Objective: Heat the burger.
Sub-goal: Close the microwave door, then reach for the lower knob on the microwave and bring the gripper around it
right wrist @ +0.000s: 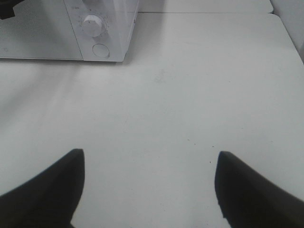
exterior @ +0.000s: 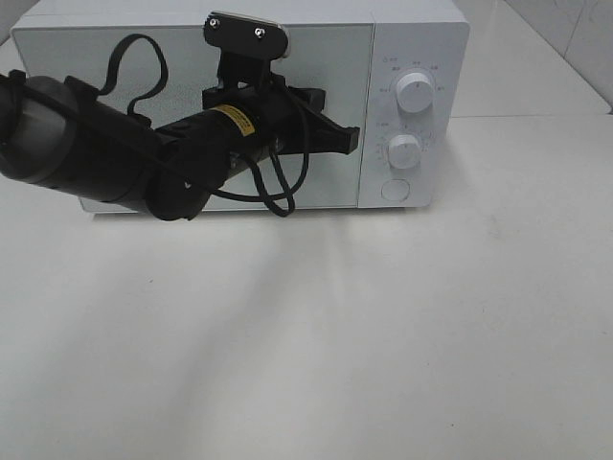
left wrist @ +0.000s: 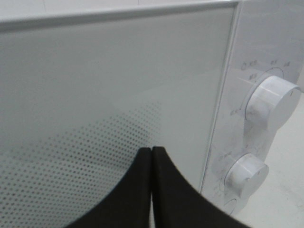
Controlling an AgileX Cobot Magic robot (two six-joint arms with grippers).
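The burger is not in view. A white microwave (exterior: 421, 38) stands at the back of the table with its frosted door (exterior: 326, 57) closed; it also shows in the left wrist view (left wrist: 95, 85) and in the right wrist view (right wrist: 114, 28). My left gripper (exterior: 352, 139) is shut and empty, held right in front of the door near its right edge, beside the control panel. In the left wrist view its fingertips (left wrist: 151, 151) press together. My right gripper (right wrist: 147, 164) is open and empty above the bare tabletop, out of the exterior view.
The panel carries an upper knob (exterior: 415, 91), a lower knob (exterior: 404, 150) and a round button (exterior: 395, 190). The white tabletop (exterior: 383, 326) spreads in front of the microwave. A tiled wall (exterior: 575, 29) stands at the back right.
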